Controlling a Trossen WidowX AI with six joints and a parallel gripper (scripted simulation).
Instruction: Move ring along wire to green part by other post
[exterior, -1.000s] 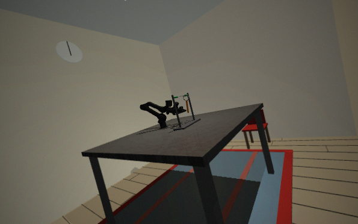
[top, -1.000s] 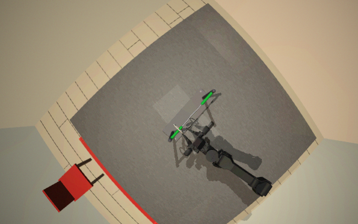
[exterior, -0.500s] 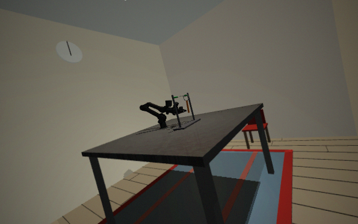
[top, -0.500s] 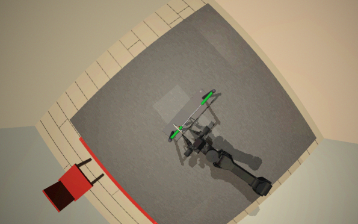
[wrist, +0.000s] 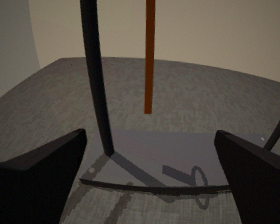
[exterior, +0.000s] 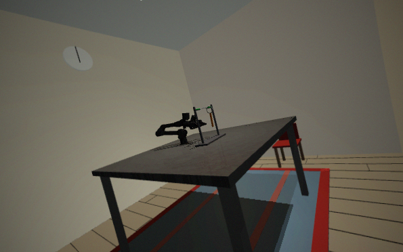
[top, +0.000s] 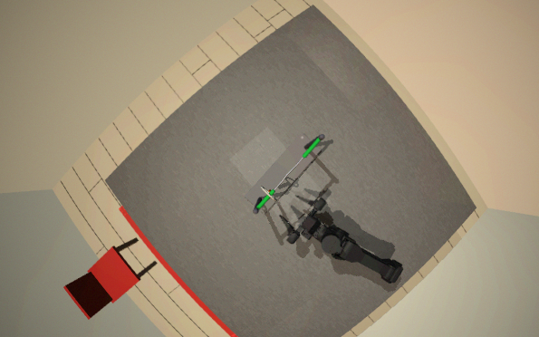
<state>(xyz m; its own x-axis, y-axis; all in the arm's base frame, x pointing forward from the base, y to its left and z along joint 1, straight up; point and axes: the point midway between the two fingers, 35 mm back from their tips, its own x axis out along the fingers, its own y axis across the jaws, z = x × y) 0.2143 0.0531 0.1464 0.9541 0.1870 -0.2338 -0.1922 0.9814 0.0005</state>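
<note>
Ring, top view: the ring [top: 267, 192] [exterior: 209, 110] hangs around the wire [top: 287, 176], at the inner end of the green part toward the surface's left corner.
Tool, top view: the tool [top: 295, 218] [exterior: 205, 124] [wrist: 152, 136] points at that end, apart from the wire.
Handle, exterior view: the orange handle [exterior: 211, 120] [wrist: 149, 60] hangs down beside the far post [exterior: 215, 120] [wrist: 95, 75].
Tool, wrist view: spread wide, holding nothing; the handle hangs ahead, beyond the fingertips.
Good handling: if this is the release, back straight off toward the arm's base, fingers wide, without a sideways swing that could knock the handle or graze grey wire.
Surface: dark grey, four-cornered [exterior: 167, 162].
Room: plain walls, round clock [exterior: 78, 58], red chair [top: 114, 274] [exterior: 286, 143] past one edge.
</note>
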